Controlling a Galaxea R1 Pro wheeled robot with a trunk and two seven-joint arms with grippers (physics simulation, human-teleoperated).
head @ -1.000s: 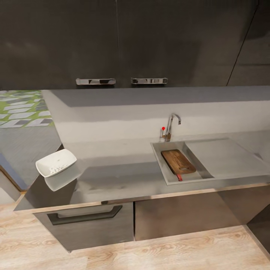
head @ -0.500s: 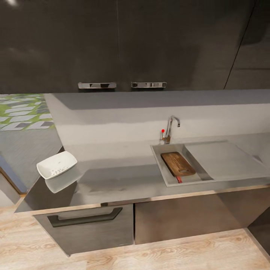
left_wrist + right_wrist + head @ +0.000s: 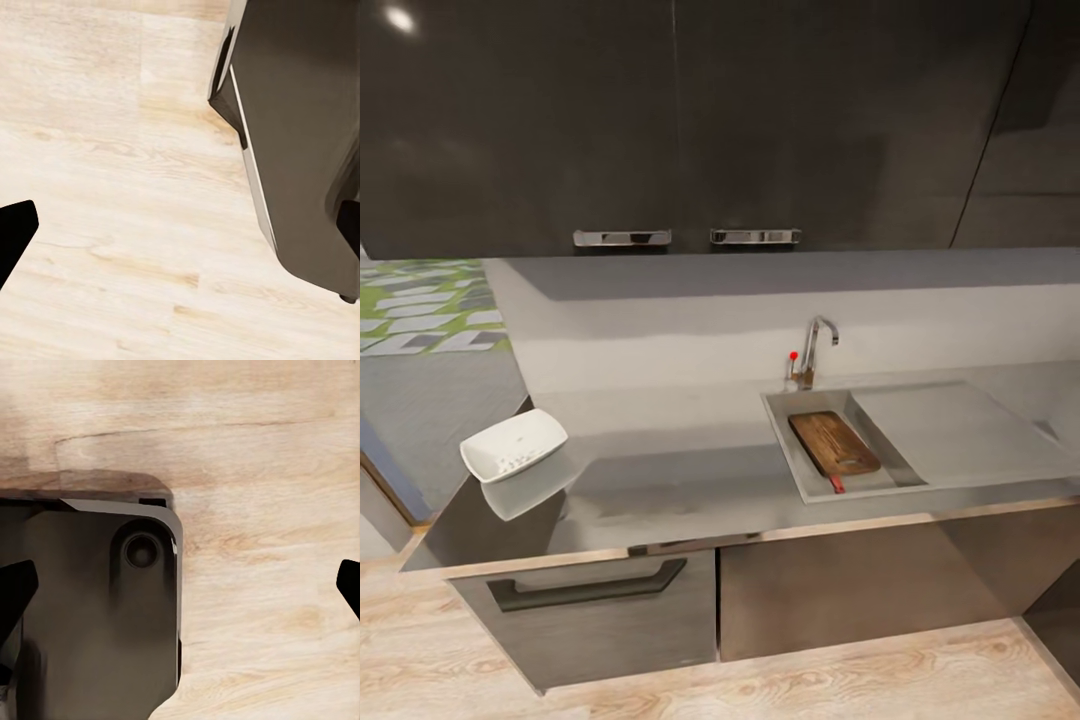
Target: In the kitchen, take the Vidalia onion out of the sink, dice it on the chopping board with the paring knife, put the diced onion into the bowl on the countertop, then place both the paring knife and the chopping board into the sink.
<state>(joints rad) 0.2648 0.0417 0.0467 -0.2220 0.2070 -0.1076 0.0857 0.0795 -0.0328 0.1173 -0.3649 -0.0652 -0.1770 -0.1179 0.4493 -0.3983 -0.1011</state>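
Since the chopping board (image 3: 834, 444) already lies inside the sink (image 3: 785, 425), right of centre in the head view, and the bowl (image 3: 513, 445) at the left edge holds small pale bits that read as the diced onion (image 3: 512, 464), I judge the task to be at its very end.

Left to right in the head view:
- bowl sits at the left end of the dark surface (image 3: 680, 480), close to its corner, well apart from the sink.
- surface between bowl and sink bare.
- board lies diagonally in the basin, handle end toward the lower edge; a red tip pokes out beneath that end, likely the paring knife (image 3: 837, 484) handle, blade hidden or too small to tell.
- tap (image 3: 815, 345) with red lever stands behind the basin; drainboard to the right.

No whole onion visible.

Next move, as a judgement: none on the objects; if anything, confirm the knife rests fully in the basin.

Wrist views add what the head view lacks: both arms hang low over the pale wood floor. The left hand (image 3: 180, 232) shows dark fingertips at opposite frame edges, spread wide, holding nothing, with a dark cabinet-like panel at the right. The right hand (image 3: 180, 585) is likewise spread and empty, above a dark rounded body at lower left, probably the robot's own base.
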